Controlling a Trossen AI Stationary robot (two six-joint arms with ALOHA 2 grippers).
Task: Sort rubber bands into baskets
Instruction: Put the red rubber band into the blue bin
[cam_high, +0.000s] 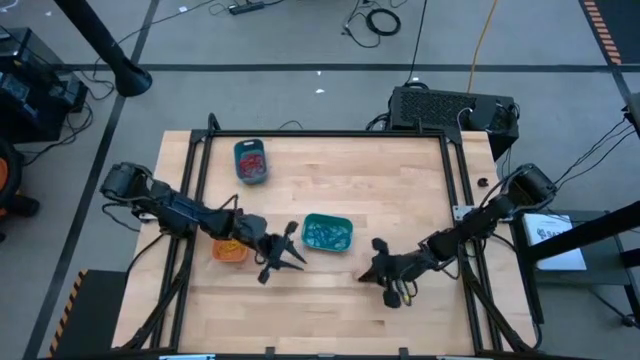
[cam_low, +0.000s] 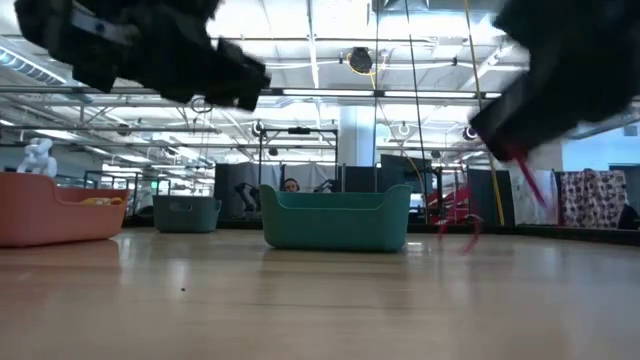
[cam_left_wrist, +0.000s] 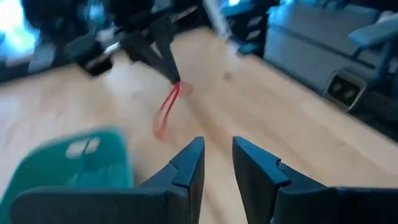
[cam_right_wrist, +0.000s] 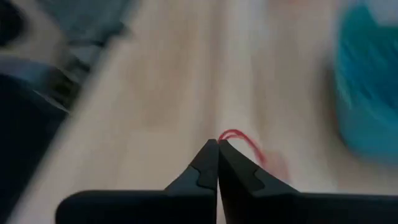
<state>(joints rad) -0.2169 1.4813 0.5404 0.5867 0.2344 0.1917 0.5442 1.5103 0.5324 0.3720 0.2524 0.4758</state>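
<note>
My right gripper (cam_right_wrist: 218, 144) is shut on a red rubber band (cam_left_wrist: 166, 111), above the table right of the teal basket (cam_high: 327, 232). My left gripper (cam_left_wrist: 217, 155) stands open with nothing between its fingers, near the front left of the teal basket. It faces the right gripper (cam_left_wrist: 174, 78). The orange basket (cam_high: 229, 250) sits under the left arm and holds orange-yellow bands. Farther back, the darker blue basket (cam_high: 250, 160) holds red bands. The teal basket holds blue-green bands. All three baskets rest flat on the table. My right gripper pinches the red band by one end of its loop (cam_right_wrist: 231, 134) between its two fingertips. The fingers slant down from the table's right side. The rest of the loop hangs slack below the tips (cam_low: 530, 185), clear of the table.
Bare wooden table (cam_high: 340, 300) lies in front of both grippers and behind the teal basket. A black frame (cam_high: 200, 150) runs along the table's edges. A black box (cam_high: 450, 108) with cables stands beyond the far right corner.
</note>
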